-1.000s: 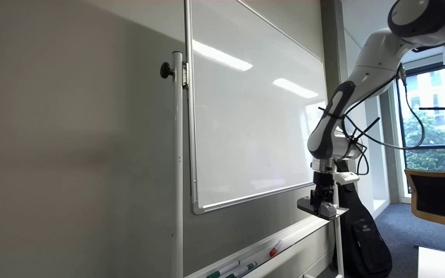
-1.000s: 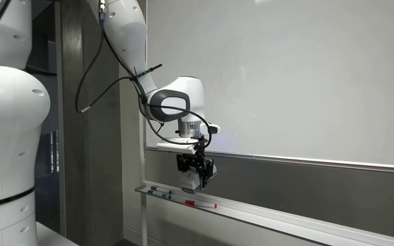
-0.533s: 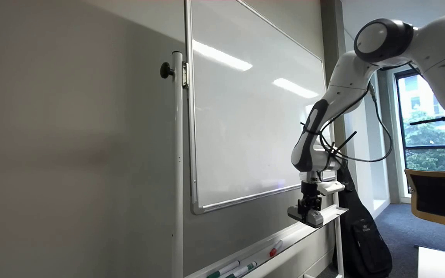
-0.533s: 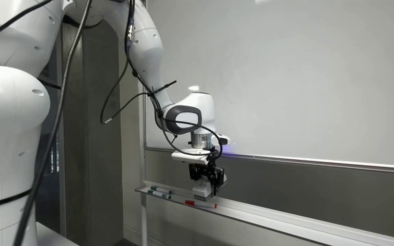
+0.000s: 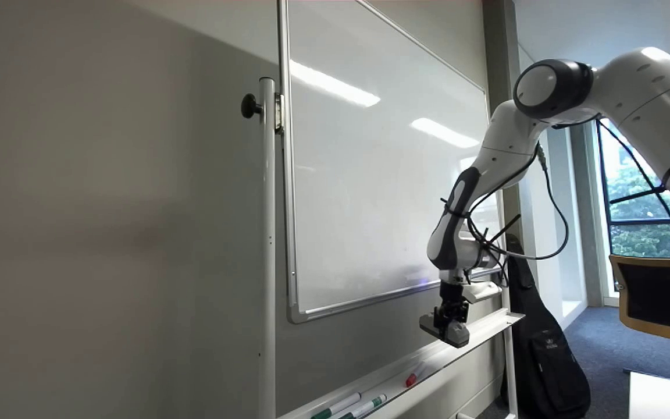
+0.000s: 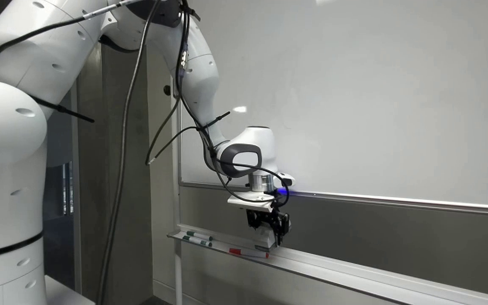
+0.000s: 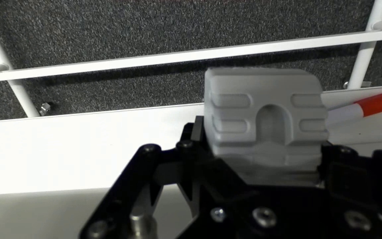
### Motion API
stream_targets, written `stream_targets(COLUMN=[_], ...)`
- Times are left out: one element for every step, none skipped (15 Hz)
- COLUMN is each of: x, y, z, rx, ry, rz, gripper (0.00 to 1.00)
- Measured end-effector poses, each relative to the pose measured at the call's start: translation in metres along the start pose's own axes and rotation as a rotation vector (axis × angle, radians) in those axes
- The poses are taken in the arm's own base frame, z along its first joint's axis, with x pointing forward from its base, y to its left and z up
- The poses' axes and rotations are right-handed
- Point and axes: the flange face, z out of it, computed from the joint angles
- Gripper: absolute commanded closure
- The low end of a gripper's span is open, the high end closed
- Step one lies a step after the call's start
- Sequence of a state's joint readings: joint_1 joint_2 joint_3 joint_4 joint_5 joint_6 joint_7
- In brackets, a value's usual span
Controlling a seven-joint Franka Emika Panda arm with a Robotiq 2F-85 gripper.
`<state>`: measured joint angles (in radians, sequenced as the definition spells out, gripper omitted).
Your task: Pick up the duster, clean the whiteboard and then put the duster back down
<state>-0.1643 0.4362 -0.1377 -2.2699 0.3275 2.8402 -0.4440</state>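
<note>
White tray [image 6: 337, 269] bearing markers [image 6: 248, 253]; whiteboard [image 6: 375, 106] above tray; duster [image 7: 270, 86] over tray, gripper [image 7: 260, 137] closed onto its sides; carpet [image 7: 144, 26] below tray; black bag [image 5: 550, 361] and chair [image 5: 658, 297] past tray's end, in an exterior view only.

This looks like an office or meeting room: a whiteboard [image 5: 381, 198] on a stand [image 5: 267, 250], markers [image 6: 197, 241] in the tray [image 6: 354, 277] below it, and, beyond the whiteboard, a chair [image 5: 658, 297], dark carpet [image 5: 602, 334] and large window [image 5: 628, 211].
</note>
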Motion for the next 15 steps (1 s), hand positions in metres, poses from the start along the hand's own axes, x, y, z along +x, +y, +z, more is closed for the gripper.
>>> stream_targets(x=[0.003, 0.007, 0.010, 0.012, 0.014, 0.015, 0.016, 0.016, 0.016, 0.016, 0.016, 0.016, 0.015, 0.015, 0.014], y=[0.002, 0.004, 0.007, 0.008, 0.010, 0.012, 0.013, 0.013, 0.014, 0.013, 0.013, 0.012, 0.011, 0.009, 0.009], z=[0.002, 0.004, 0.007, 0.009, 0.012, 0.015, 0.018, 0.021, 0.024, 0.027, 0.031, 0.034, 0.036, 0.039, 0.042], rx=[0.004, 0.007, 0.010, 0.013, 0.016, 0.018, 0.020, 0.023, 0.024, 0.024, 0.025, 0.027, 0.029, 0.030, 0.031], ry=[0.006, 0.012, 0.015, 0.016, 0.016, 0.016, 0.015, 0.012, 0.009, 0.005, 0.000, -0.005, -0.009, -0.012, -0.016], rz=[-0.003, -0.004, -0.006, -0.008, -0.010, -0.011, -0.012, -0.014, -0.017, -0.023, -0.028, -0.033, -0.037, -0.041, -0.045], gripper=[0.62, 0.62, 0.62, 0.62, 0.62, 0.62, 0.62, 0.62, 0.62, 0.62, 0.62, 0.62, 0.62, 0.62, 0.62])
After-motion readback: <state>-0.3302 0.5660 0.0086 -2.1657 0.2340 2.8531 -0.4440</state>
